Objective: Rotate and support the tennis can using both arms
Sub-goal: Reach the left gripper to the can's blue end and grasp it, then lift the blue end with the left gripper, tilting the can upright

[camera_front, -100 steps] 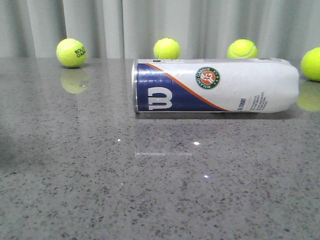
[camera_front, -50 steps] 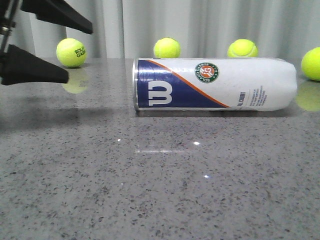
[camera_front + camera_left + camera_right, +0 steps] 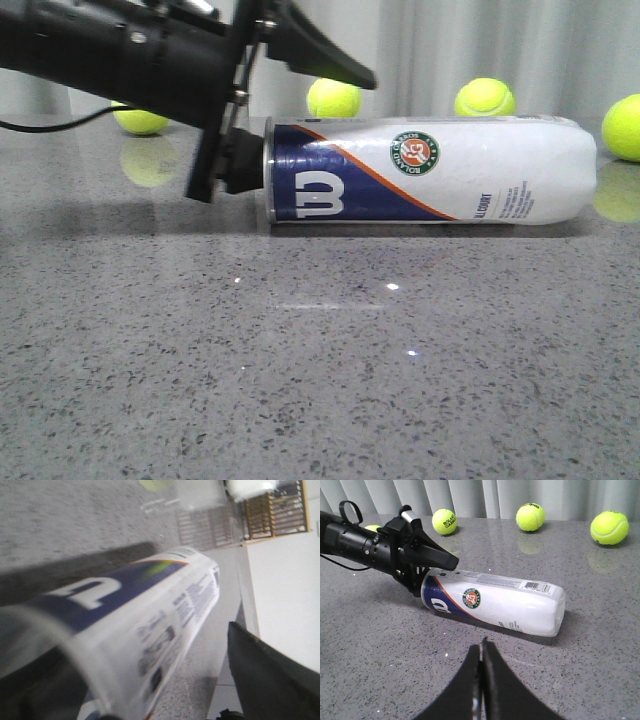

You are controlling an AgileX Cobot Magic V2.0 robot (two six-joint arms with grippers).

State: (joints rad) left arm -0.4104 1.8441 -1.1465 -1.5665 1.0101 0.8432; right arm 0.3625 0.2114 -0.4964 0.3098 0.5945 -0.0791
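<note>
Sideways, left tool (image 3: 262,110) spreads wide around the tennis can (image 3: 430,170).

Grey speckled table (image 3: 320,380), 4 yellow-green tennis balls (image 3: 333,97) at back, pale curtain (image 3: 520,45)

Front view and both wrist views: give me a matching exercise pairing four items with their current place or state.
Items:
1. long white plastic tennis can with navy end
2. left black wedge-fingered claw
3. right black claw
4. yellow-green tennis ball printed "ROLAND GARROS"

States:
A. open, straddling the navy end
B. lying on its side on the grey table
C. shut, apart from the can
D. at the table's far edge by the curtain

Pairs: 1-B, 2-A, 3-C, 4-D
</note>
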